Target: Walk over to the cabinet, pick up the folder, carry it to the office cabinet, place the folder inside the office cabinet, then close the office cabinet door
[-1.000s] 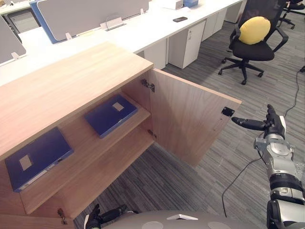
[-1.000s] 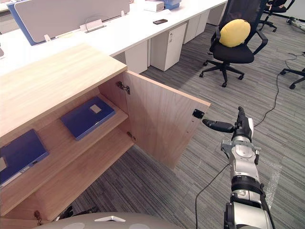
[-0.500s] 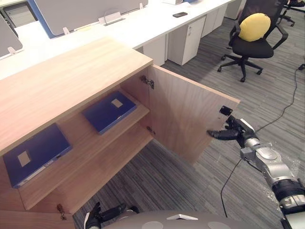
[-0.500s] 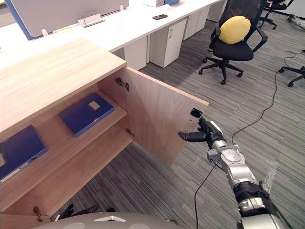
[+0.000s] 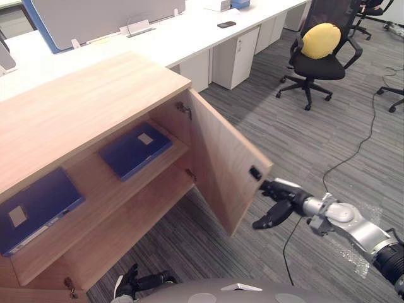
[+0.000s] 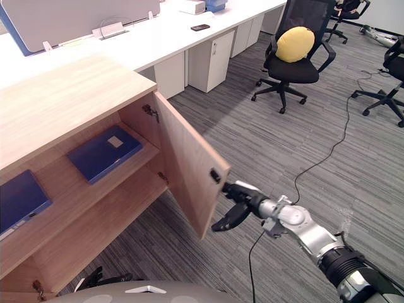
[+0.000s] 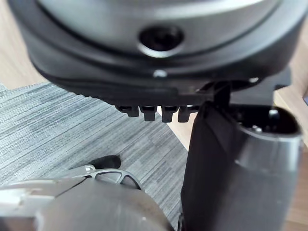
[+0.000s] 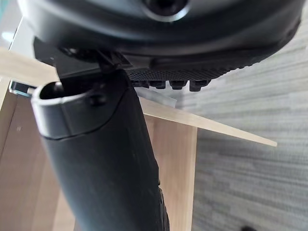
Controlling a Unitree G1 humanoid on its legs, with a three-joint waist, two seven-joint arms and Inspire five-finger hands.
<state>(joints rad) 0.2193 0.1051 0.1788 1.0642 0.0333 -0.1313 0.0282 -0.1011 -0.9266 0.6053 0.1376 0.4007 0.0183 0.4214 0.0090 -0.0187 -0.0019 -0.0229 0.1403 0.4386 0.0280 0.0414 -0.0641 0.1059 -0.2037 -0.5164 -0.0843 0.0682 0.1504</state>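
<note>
Blue folder (image 5: 134,149) lying flat inside open wooden cabinet (image 5: 82,107), door (image 5: 222,165) half closed

R arm extended fwd. R hand (image 5: 283,199): fingers straight, thumb splayed down. L hand (image 5: 136,283) low nr body, fingers relaxed.

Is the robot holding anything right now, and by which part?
Nothing is held. The right hand is open at the free edge of the cabinet door, fingers straight; the left hand hangs low, empty.

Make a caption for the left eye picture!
Right hand at the open cabinet door; two blue folders on the shelf.
</note>
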